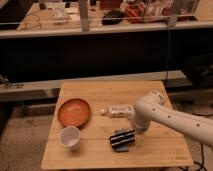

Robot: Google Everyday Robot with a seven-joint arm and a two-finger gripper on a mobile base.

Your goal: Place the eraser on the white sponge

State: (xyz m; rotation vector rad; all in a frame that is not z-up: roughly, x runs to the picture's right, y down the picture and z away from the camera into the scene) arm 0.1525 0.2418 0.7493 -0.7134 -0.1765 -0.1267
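The eraser (122, 139), a black block with pale stripes, lies near the front middle of the wooden table (100, 150). The white sponge (119, 110), a pale oblong, lies behind it near the table's middle. My white arm reaches in from the right and bends down. My gripper (134, 133) is at the eraser's right end, low over the table and touching or nearly touching the eraser. The sponge is about a hand's width behind the gripper.
An orange plate (74, 111) sits on the left of the table, with a white cup (70, 137) in front of it. A dark shelf and a cluttered bench run behind the table. The table's edges are close on all sides.
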